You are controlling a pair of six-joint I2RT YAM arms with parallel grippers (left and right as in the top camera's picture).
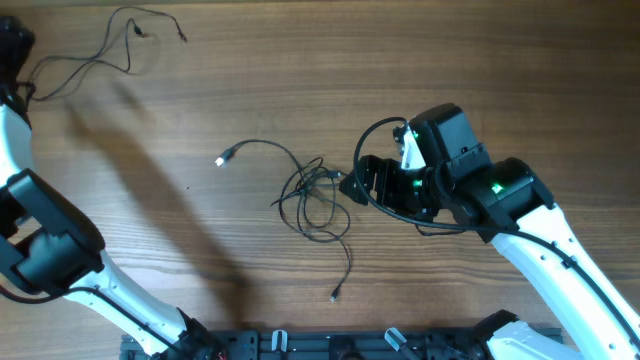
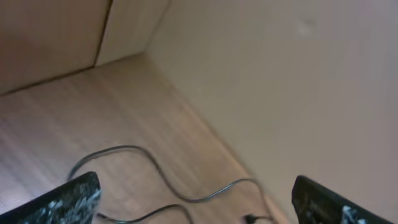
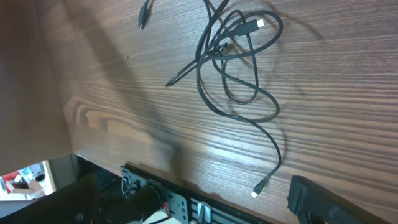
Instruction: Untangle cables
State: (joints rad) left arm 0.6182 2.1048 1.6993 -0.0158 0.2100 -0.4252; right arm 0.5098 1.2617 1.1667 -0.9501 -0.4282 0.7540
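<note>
A tangle of black cable [image 1: 315, 195] lies at the table's middle, with one plug [image 1: 221, 158] stretched out to the left and another [image 1: 334, 296] trailing toward the front. It also shows in the right wrist view [image 3: 233, 62]. My right gripper [image 1: 352, 184] is open and empty, just right of the tangle; its fingers [image 3: 199, 205] are well away from the front plug [image 3: 257, 188]. A thin dark cable [image 1: 110, 45] lies apart at the far left. My left gripper [image 1: 14, 60] is open above that thin cable [image 2: 155, 171], and its fingers [image 2: 196, 199] hold nothing.
A black metal rail [image 1: 350, 345] runs along the table's front edge and shows in the right wrist view [image 3: 186, 199]. The right arm's own black cable [image 1: 375, 135] loops beside its wrist. A pale wall [image 2: 280, 93] rises behind the table's far left corner.
</note>
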